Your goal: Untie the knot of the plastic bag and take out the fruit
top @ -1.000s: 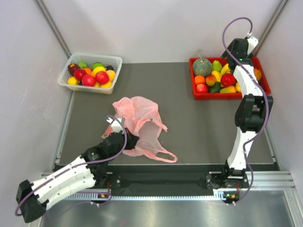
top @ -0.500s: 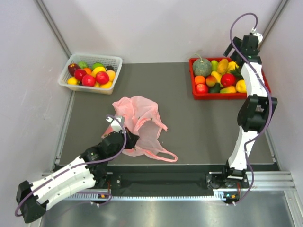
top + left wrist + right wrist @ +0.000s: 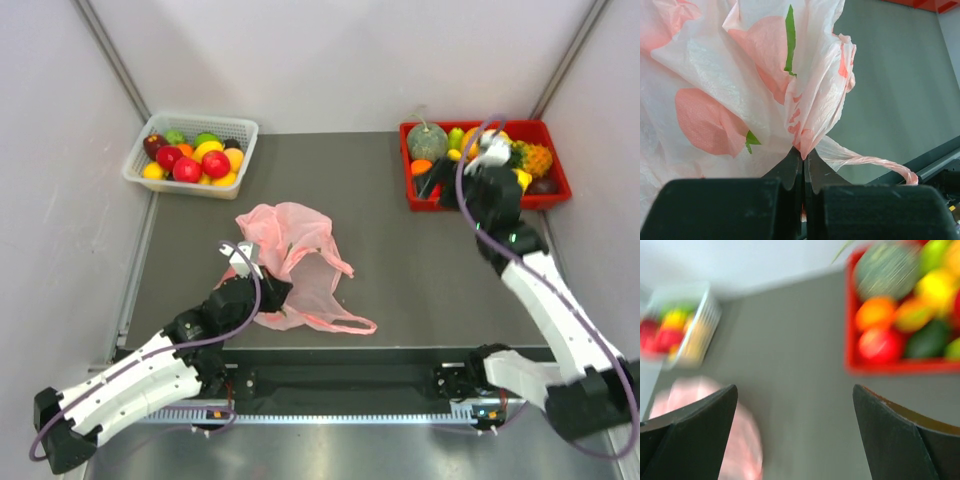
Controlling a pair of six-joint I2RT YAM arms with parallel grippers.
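Note:
The pink plastic bag lies crumpled on the grey mat, left of centre. My left gripper is shut on a fold at the bag's near edge; in the left wrist view the jaws pinch the pink plastic tightly. A thin twisted handle strip trails right from the pinch and forms a loop on the mat. I cannot tell whether a knot remains. No fruit shows in the bag. My right gripper is open and empty at the red tray's front left corner; its view is blurred, with the fingers spread wide.
A red tray of mixed fruit, with a green melon, stands at the back right. A white basket of fruit stands at the back left. The table's front rail runs below the bag.
My right arm has swung up and left from over the red tray's back to its front left corner. My left gripper stays shut on the bag, nearly still.

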